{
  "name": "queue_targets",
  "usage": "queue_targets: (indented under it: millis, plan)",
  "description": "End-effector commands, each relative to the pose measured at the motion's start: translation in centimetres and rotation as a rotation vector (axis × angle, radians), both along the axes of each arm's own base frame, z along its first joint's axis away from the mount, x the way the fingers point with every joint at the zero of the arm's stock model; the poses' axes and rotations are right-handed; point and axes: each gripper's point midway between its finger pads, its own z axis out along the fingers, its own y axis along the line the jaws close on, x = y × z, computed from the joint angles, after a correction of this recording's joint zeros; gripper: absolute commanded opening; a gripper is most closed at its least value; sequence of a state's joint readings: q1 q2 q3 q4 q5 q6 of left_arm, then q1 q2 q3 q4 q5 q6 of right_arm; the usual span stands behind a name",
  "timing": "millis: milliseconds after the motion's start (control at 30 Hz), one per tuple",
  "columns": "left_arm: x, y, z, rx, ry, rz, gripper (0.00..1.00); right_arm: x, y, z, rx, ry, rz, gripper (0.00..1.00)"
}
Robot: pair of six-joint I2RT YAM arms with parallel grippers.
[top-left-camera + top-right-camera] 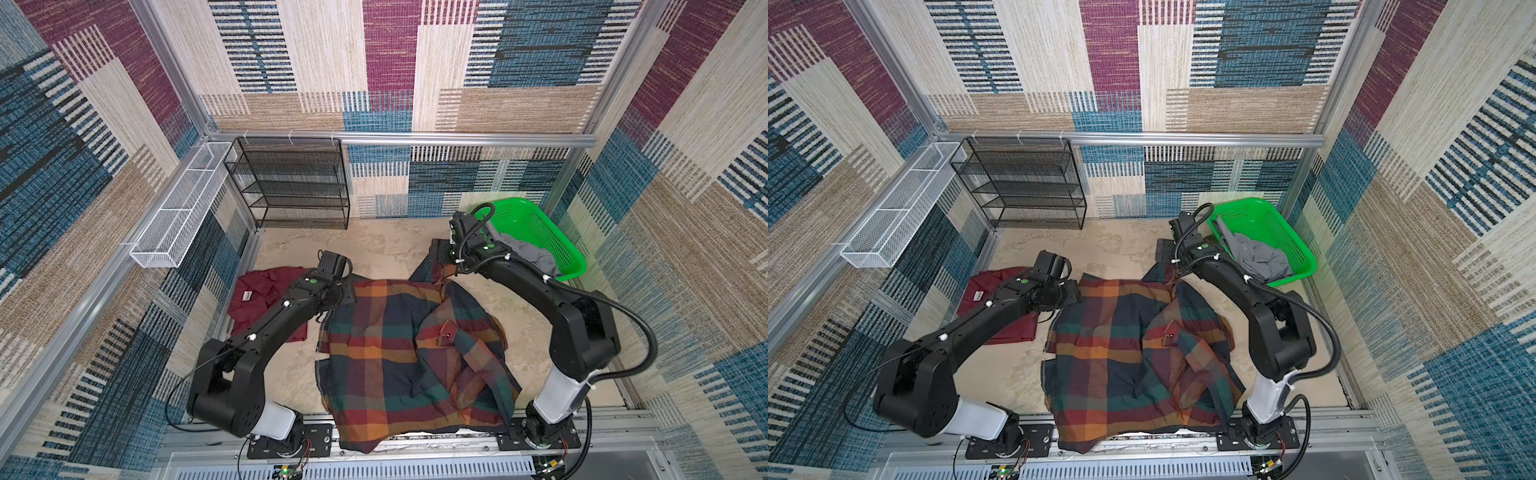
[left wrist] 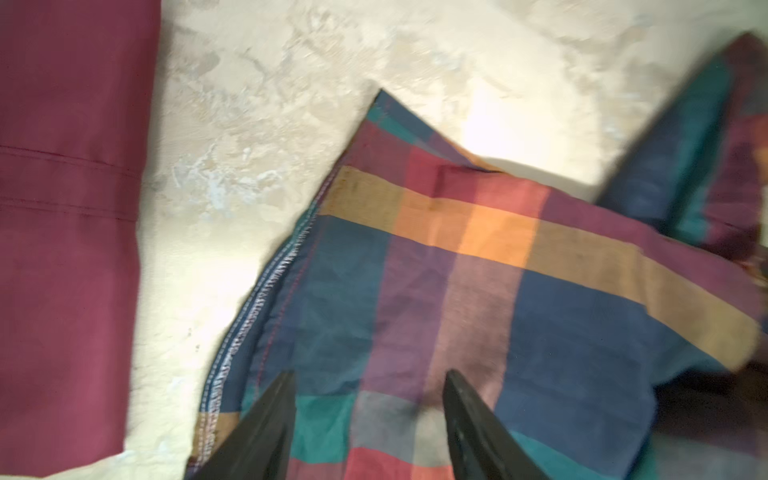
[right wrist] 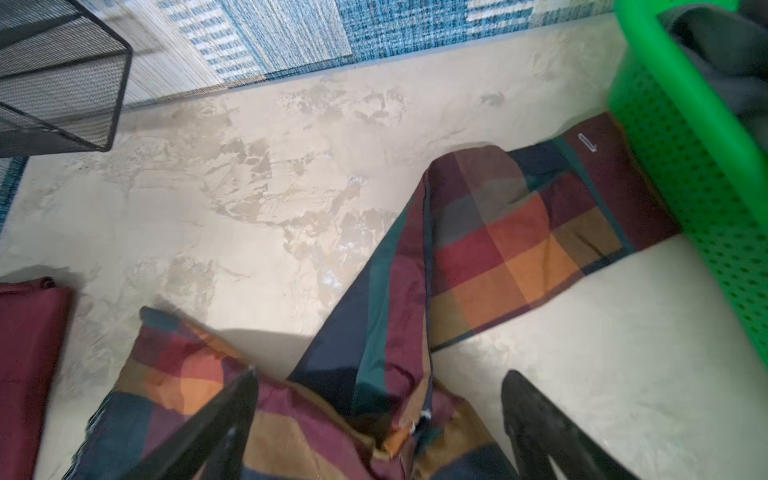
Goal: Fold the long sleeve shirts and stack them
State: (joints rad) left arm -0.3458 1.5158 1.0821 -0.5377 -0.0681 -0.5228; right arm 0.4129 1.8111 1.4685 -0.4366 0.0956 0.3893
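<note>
**Your plaid shirt is rumpled across the middle of the table, and both hands are open over its far edge.**

On the table (image 1: 374, 245), the plaid shirt (image 1: 395, 361) takes up most of the middle. Its near hem hangs over the front edge, and one sleeve runs back to the right, with the cuff lying just beside the green basket (image 1: 540, 224). The maroon shirt (image 1: 257, 291) lies folded flat at the left, partly under your left arm, with a strip of bare table between it and the plaid. The grey shirt (image 1: 528, 253) is heaped inside the basket. Your left hand (image 2: 369, 374) has its fingers spread over the plaid's far left corner. Your right hand (image 3: 380, 374) is wide open above the base of that sleeve.
</note>
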Motion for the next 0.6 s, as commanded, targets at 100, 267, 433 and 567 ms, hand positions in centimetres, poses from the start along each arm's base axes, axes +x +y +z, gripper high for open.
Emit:
queue_targets:
  millis: [100,267,433,567]
  plan:
    - [3.9,0.2,-1.5,0.071,0.102,-0.048,0.64,3.6,1.3,-1.9,-0.020,-0.008,0.049,0.89]
    - [7.1,-0.7,-4.0,0.105,0.161,-0.060,0.64,5.1,0.7,-4.2,-0.019,0.030,0.043,0.85]
    - [9.0,-0.7,-6.4,0.150,0.195,-0.063,0.64,6.0,-0.3,-6.2,-0.005,0.057,0.034,0.84]
    - [10.0,-0.8,-7.1,0.150,0.192,-0.052,0.66,6.2,0.3,-7.6,0.006,0.078,0.069,0.81]
